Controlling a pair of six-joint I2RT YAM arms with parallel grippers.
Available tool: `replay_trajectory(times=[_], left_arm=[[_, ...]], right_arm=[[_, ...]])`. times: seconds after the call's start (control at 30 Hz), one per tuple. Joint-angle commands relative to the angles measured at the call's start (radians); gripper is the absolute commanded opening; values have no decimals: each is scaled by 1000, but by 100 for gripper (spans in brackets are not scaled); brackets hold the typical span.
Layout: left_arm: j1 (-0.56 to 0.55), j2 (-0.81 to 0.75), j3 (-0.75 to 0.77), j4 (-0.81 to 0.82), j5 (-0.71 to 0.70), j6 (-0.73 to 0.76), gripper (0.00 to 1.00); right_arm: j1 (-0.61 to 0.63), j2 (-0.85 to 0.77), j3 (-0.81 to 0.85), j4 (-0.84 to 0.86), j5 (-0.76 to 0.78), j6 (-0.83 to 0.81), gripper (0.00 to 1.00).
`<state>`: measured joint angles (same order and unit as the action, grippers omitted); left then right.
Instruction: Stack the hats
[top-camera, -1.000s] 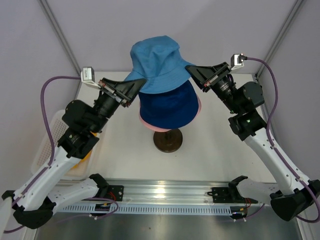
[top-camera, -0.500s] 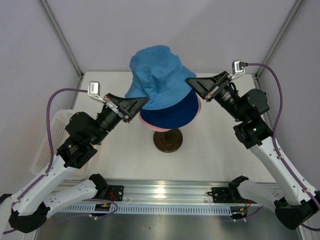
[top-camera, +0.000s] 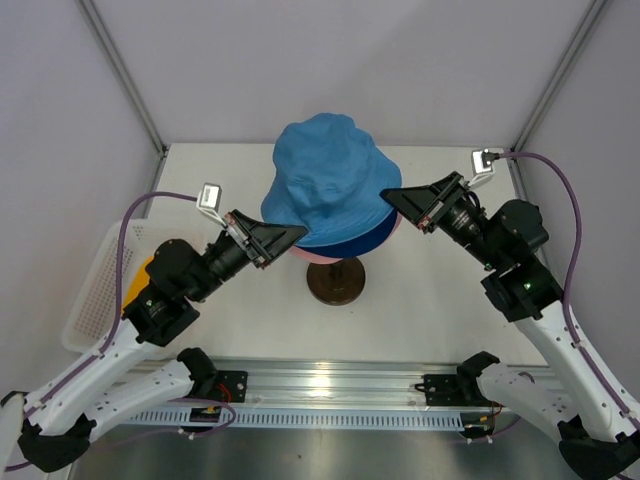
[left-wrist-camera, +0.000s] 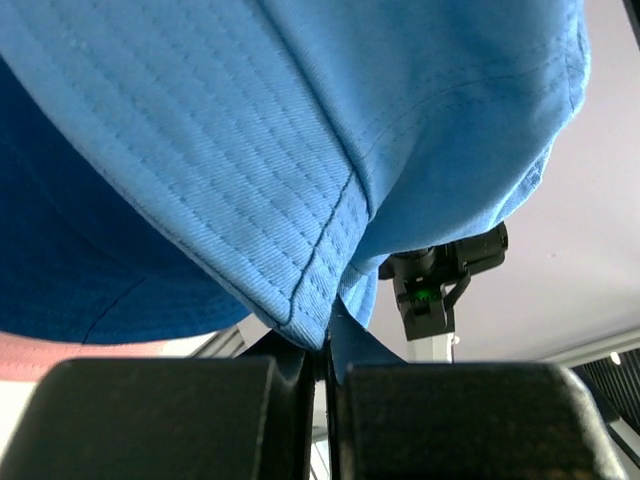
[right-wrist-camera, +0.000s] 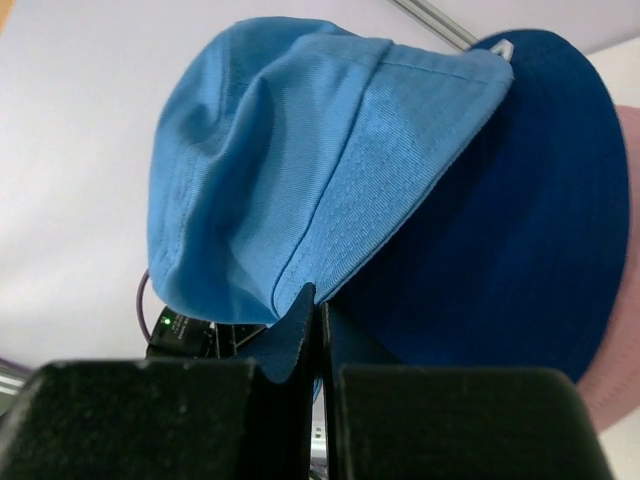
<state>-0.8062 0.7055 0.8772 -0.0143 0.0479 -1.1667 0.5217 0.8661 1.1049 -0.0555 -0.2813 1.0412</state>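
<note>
The light blue hat (top-camera: 330, 175) is sitting over the navy hat (top-camera: 375, 238) and pink hat (top-camera: 312, 256) on the stand (top-camera: 335, 282).
I am pinching its brim on both sides: left tool (top-camera: 298, 232) and right tool (top-camera: 388, 195) are each clamping tight on the fabric.

The light blue hat (top-camera: 328, 180) sits low over the navy blue hat (top-camera: 365, 238); the pink hat (top-camera: 310, 256) shows only a rim beneath, above the dark round base (top-camera: 335, 283); the left gripper (top-camera: 298, 234) and right gripper (top-camera: 388, 195) pinch the top hat's brim from opposite sides; a bit of the yellow-orange hat (top-camera: 140, 275) shows in the white basket (top-camera: 85, 300).
</note>
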Motion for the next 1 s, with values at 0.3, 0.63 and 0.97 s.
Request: replay_trajectory(times=[0.3,0.63,0.97], left_arm=[[-10,-72,-141,-76,37,35,1],[-10,-182,-8,-239,-183,197,47],[11,-150,111,-266,-525,254,57]], right_arm=[[-12,-61,-95,-86,111,-29,0],[-11,-62,-56,-133,180,-107,6],[-12,37,36,-176,137,-165,20]])
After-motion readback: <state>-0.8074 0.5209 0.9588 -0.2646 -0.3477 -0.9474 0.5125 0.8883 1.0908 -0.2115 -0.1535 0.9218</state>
